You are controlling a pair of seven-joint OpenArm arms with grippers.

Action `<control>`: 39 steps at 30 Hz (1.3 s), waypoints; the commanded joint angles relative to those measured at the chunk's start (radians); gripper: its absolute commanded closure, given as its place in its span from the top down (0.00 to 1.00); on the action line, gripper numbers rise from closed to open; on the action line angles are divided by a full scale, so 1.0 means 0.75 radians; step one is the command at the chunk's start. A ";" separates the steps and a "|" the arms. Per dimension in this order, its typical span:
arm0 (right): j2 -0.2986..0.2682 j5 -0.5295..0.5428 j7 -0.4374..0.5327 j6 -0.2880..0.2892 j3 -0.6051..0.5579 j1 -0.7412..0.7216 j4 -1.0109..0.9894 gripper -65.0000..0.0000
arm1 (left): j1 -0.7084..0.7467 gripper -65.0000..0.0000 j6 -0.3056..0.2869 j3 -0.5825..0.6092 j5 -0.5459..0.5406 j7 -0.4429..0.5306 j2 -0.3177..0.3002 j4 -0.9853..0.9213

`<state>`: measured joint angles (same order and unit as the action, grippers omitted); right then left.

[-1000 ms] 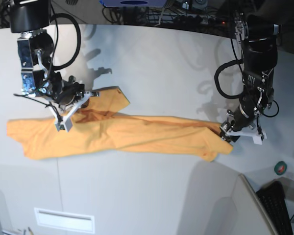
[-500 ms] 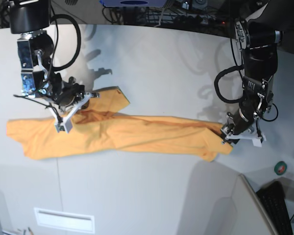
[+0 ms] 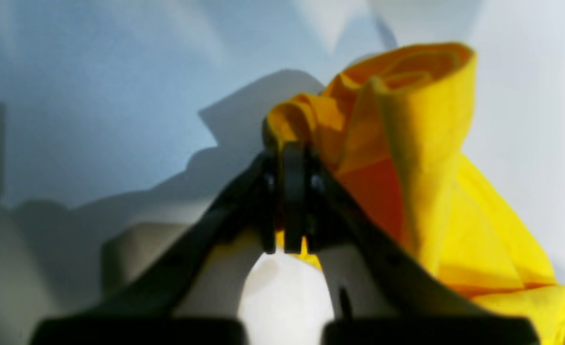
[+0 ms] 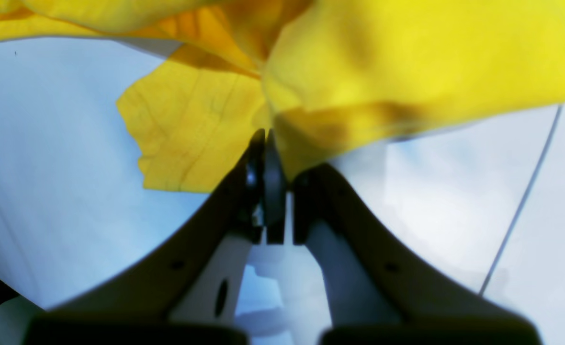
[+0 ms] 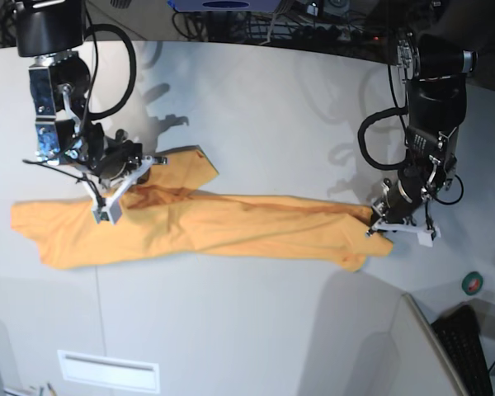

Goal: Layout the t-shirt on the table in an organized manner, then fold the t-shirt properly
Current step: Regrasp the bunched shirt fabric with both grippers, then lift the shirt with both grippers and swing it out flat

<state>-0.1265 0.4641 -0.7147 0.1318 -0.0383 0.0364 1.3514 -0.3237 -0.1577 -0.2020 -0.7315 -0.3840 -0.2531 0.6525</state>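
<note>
White-grey tabletop carries one t-shirt — light orange, stretched into a long wrinkled band. Two grippers — left gripper and right gripper — each pinching its cloth.

Bright room light, soft wrist views

Overhead light throws several overlapping arm shadows on the table in the base view, which bows at its edges. Both wrist views are blurred up close, the shirt oversaturated yellow, the tabletop tinted blue with dark shadow.
</note>
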 commanded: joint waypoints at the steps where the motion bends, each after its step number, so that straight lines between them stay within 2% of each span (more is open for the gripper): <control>1: -0.008 0.006 0.017 0.009 0.005 -0.021 0.020 0.00 | -0.022 0.00 -0.010 0.004 -0.008 0.008 -0.020 0.045; 3: -0.010 0.006 0.013 0.009 0.005 -0.015 0.030 0.00 | -0.007 0.00 -0.010 0.011 -0.008 -0.007 -0.020 0.113; 9: -0.043 0.004 0.011 0.007 0.005 0.024 0.137 0.00 | 0.091 0.00 0.001 -0.010 -0.018 -0.199 -0.042 0.430; 14: -0.080 0.000 0.001 0.005 0.005 0.096 0.308 0.00 | 0.118 0.00 0.001 -0.159 -0.018 -0.399 -0.034 0.622; 17: -0.102 0.000 -0.067 0.005 0.021 0.128 0.435 0.00 | 0.118 0.00 0.001 -0.245 -0.018 -0.516 -0.032 0.733; 20: -0.102 0.000 -0.155 0.005 0.146 0.155 0.558 0.00 | 0.118 0.00 0.001 -0.286 -0.018 -0.594 -0.032 0.837; 24: -0.113 0.000 -0.284 0.005 0.265 0.149 0.664 0.00 | 0.120 0.00 0.001 -0.288 -0.020 -0.622 -0.030 0.911; 27: -0.115 0.000 -0.357 0.007 0.320 0.147 0.736 0.00 | 0.118 0.00 0.001 -0.298 -0.020 -0.672 0.003 0.942; 34: -0.178 0.000 -0.374 0.011 0.379 0.151 0.769 0.00 | 0.105 0.00 0.001 -0.286 -0.020 -0.692 0.058 1.021; 36: -0.221 -0.002 -0.364 0.011 0.373 0.141 0.765 0.00 | 0.095 0.00 0.001 -0.286 -0.010 -0.688 0.077 1.021; 39: -0.260 -0.002 -0.376 0.011 0.375 0.022 0.750 0.00 | 0.003 0.00 0.001 -0.278 -0.010 -0.690 0.099 1.011</control>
<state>-0.3019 0.4717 -1.0332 0.1421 0.2298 0.0734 1.9003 -0.2802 -0.1467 -0.4137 -0.7136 -0.9321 -0.1684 1.3907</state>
